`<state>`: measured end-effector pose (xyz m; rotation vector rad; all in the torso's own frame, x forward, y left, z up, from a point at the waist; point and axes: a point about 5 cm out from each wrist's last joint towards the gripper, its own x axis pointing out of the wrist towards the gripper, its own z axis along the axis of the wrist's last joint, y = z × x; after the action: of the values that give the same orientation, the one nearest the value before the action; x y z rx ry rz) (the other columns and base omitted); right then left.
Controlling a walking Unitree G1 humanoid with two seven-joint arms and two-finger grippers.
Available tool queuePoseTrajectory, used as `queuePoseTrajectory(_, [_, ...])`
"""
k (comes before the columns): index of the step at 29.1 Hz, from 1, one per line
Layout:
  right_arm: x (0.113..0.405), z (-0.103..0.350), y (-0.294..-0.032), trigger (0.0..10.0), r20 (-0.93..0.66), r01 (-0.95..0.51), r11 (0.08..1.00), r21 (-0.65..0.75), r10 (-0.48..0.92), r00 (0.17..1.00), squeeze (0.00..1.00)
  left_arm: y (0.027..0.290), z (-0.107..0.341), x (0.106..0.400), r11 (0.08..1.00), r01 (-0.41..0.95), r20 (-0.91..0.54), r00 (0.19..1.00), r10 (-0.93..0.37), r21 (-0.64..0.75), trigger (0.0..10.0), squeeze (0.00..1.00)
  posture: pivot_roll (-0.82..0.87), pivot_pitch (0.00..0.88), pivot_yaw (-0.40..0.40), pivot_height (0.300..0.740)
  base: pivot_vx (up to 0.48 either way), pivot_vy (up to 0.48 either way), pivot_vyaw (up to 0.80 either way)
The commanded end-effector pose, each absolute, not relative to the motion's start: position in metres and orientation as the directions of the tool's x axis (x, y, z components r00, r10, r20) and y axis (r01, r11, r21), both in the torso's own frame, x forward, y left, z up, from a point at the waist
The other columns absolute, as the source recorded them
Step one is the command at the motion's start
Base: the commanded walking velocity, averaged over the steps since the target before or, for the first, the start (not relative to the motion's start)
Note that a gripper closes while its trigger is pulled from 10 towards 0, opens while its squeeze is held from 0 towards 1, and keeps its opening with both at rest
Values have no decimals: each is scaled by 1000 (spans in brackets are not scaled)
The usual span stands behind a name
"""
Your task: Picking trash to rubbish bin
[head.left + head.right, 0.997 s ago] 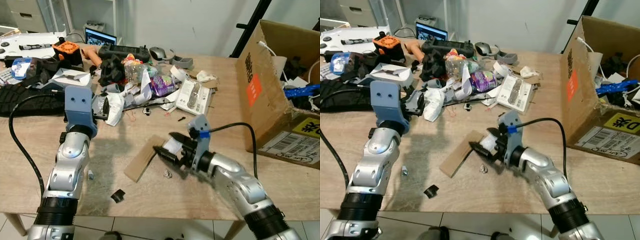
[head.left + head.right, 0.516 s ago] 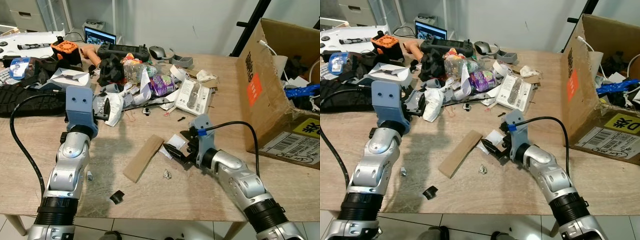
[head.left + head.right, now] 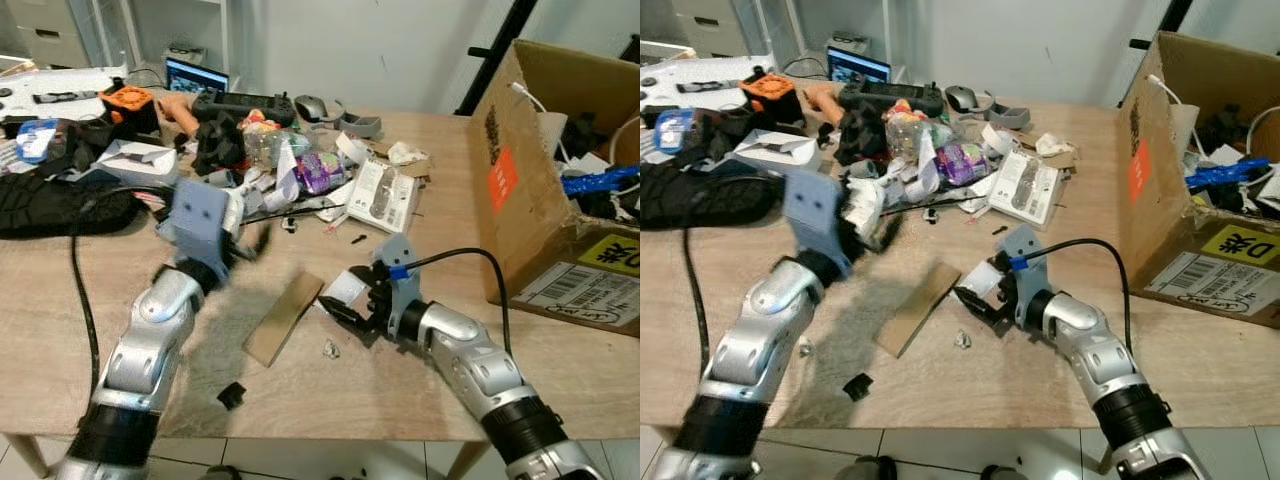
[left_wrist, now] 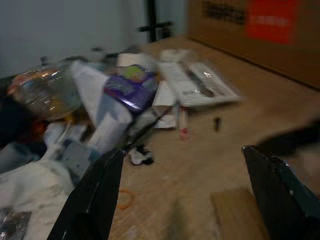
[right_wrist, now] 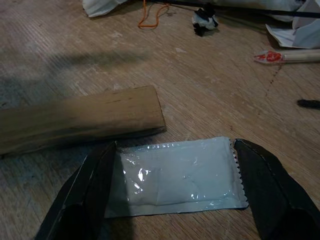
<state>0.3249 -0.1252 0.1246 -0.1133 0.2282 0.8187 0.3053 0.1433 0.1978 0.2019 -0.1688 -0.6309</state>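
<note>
Right gripper (image 3: 345, 312) low over the wooden table (image 3: 560, 370), fingers spread wide either side of a flat white plastic sachet (image 5: 180, 175) — released, nothing held. The sachet lies flat on the wood at the gripper's 12 o'clock, just beside the end of a flat brown cardboard strip (image 3: 285, 317).

Sachet looks light and limp: glossy crinkled film, serrated short edge, slightly puffed middle. Probably slippery and hard to lift off a flat surface; best bet seems a pinch across the narrow width, fingertips scraping under the sealed edges.

Left gripper (image 4: 180, 200) is blurred in the head views, raised above the table's left half, fingers apart and empty, facing the heap of crumpled white paper and wrappers (image 3: 290, 175).

Large open brown cardboard box (image 3: 560, 190) at the sachet's 3 o'clock, well apart.
</note>
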Motion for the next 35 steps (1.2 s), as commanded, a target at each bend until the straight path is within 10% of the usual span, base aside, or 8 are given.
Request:
queuePoseTrajectory(1, [316,98,-129,10000,-347,-729,684,37,693,632,0,150,195,300,753,602,58,770,-636,264,10000,0,53,202,-35,740,0,0,0])
queuePoseTrajectory(17, [313,92,-125,10000,-359,-742,669,49,705,612,0,159,172,275,448,825,-264,543,-797,345,10000,0,67,173,-24,740,0,0,0])
queuePoseTrajectory(18, [313,91,-125,4745,-362,-743,667,51,706,609,0,155,172,274,443,834,-255,530,-809,328,10000,0,67,187,-26,740,0,0,0])
queuePoseTrajectory(19, [313,91,-125,4745,-362,-743,667,51,706,609,0,155,172,274,443,834,-255,530,-809,328,10000,0,67,187,-26,740,0,0,0])
queuePoseTrajectory(21, [311,89,-126,0,-367,-749,661,54,710,600,0,147,172,271,424,853,-236,499,-834,305,10000,0,61,172,-19,740,0,0,0])
queuePoseTrajectory(35, [310,88,-129,0,-380,-747,661,63,708,595,0,143,170,272,394,865,-249,474,-844,312,10000,0,57,173,-21,740,0,0,0])
